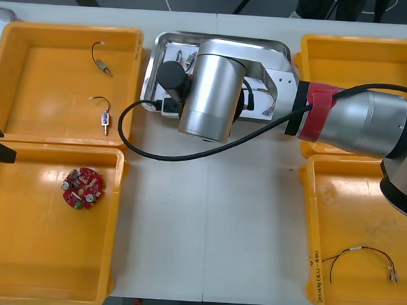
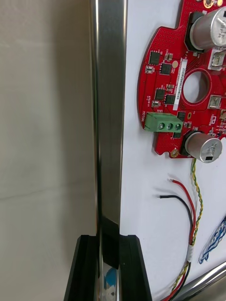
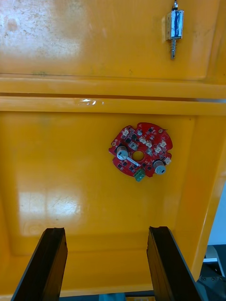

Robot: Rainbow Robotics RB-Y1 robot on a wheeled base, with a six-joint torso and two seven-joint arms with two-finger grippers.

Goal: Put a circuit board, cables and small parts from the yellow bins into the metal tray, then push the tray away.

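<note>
Nearest the robot, the left pincer (image 3: 107, 231) is hanging released, its fingers spread wide, over the near-left yellow bin (image 1: 23, 253) at about 8 o'clock. A red circuit board (image 1: 82, 188) is lying flat on that bin's floor, ahead of the open fingers and well apart from them, closer to the bin's far wall. Across the bare middle of the surface (image 1: 207, 227), at about 4 o'clock, the near-right yellow bin (image 1: 308, 224) is holding one thin dark cable (image 1: 361, 259).

Farther out, at 10 o'clock, the far-left yellow bin (image 1: 44, 78) is carrying a small metal part (image 1: 105, 120) and, beyond it, a second small metal part (image 1: 102, 66), each with a short black lead.

The right arm is reaching in from 3 o'clock to the metal tray (image 1: 222, 38), which is sitting at 12 o'clock. The right pincer (image 2: 108, 242) is clenching the tray's upright rim near a corner, one finger outside over the surface and the other inside over the white floor. Past the inner finger a red, black and yellow cable (image 2: 190, 251) and a blue and white cable (image 2: 212, 242) are lying on that floor. Beyond them a second circuit board (image 2: 172, 80) is resting flat, just beside the gripped rim.

The far-left bin is standing just beside the tray at 9 o'clock and the far-right yellow bin (image 1: 370, 58) at 3 o'clock. Beyond the tray's far rim a narrow bare strip is running to the surface's far edge.
</note>
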